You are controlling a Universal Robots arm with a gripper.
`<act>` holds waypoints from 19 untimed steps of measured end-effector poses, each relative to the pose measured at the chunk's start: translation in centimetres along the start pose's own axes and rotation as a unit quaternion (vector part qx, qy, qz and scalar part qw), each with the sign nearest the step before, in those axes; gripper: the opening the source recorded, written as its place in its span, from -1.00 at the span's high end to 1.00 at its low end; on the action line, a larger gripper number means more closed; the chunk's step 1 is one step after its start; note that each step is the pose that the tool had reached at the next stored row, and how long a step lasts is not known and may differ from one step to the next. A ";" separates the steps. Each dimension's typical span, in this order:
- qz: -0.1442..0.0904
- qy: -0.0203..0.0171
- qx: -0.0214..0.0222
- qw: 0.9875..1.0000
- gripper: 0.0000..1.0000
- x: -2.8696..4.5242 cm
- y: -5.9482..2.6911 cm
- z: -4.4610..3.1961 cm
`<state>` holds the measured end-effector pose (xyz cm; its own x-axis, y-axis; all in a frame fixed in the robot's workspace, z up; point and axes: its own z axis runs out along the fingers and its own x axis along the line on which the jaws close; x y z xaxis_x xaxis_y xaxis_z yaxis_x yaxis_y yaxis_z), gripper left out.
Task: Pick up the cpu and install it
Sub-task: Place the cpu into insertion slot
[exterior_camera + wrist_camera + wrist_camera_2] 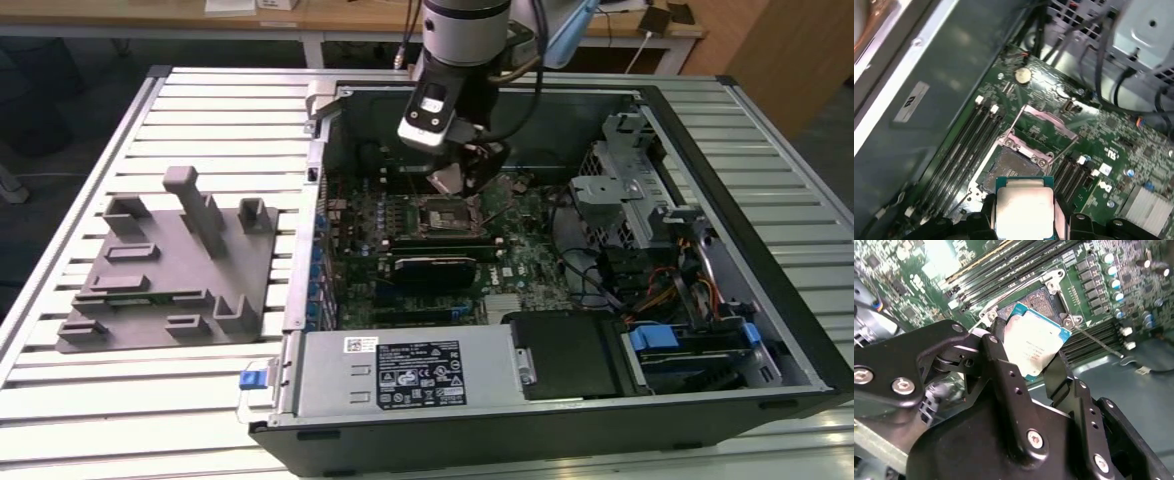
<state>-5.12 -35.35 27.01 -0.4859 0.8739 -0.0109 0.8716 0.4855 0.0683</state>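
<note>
The cpu (1035, 342), a flat square chip with a pale metal top and a teal rim, sits clamped by its edges between my gripper's (1026, 347) black fingers (1004, 372). In the first wrist view the cpu (1024, 207) hangs just short of the open motherboard socket (1014, 167), whose metal load plate (1046, 125) is flipped up. In the exterior view my gripper (454, 182) reaches down into the open computer case (320, 150), holding the cpu (449, 181) a little above the socket (447, 215).
Memory slots (966, 150) run beside the socket. A drive cage (634, 190) and loose cables (661, 290) fill the case on the exterior view's right. The power supply (400, 375) lies at the front. A grey fixture block (167, 270) stands on the slatted table.
</note>
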 end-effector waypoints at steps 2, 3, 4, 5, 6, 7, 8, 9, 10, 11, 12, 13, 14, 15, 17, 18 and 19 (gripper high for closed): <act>0.019 -0.001 0.000 1.000 -0.08 0.00 0.00 0.02; 0.028 -0.002 0.000 1.000 -0.08 0.00 0.00 0.03; 0.037 -0.003 0.000 0.999 -0.08 0.00 0.00 0.04; 0.046 -0.003 0.001 0.999 -0.08 0.00 0.00 0.05; 0.055 -0.004 0.001 0.999 -0.08 0.00 0.00 0.06; 0.064 -0.004 0.001 0.998 -0.08 0.00 0.00 0.07; 0.073 -0.005 0.001 0.997 -0.08 0.00 0.00 0.08; 0.081 -0.006 0.001 0.997 -0.08 0.00 -0.01 0.09; 0.090 -0.006 0.001 0.996 -0.08 0.00 -0.01 0.10; 0.100 -0.007 0.001 0.995 -0.08 0.00 -0.01 0.11; 0.109 -0.007 0.001 0.994 -0.08 0.00 -0.01 0.12; 0.118 -0.008 0.001 0.993 -0.08 0.00 -0.01 0.13; 0.127 -0.009 0.001 0.992 -0.08 0.00 -0.01 0.14; 0.136 -0.009 0.002 0.991 -0.08 0.00 -0.01 0.16; 0.154 -0.011 0.002 0.988 -0.08 0.00 -0.01 0.21; 0.162 -0.011 0.002 0.987 -0.08 0.00 -0.02 0.26; 0.172 -0.012 0.002 0.985 -0.08 0.00 -0.02 0.32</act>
<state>-5.12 -35.35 26.69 -0.1612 0.9869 -0.0110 0.9845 0.1615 0.0682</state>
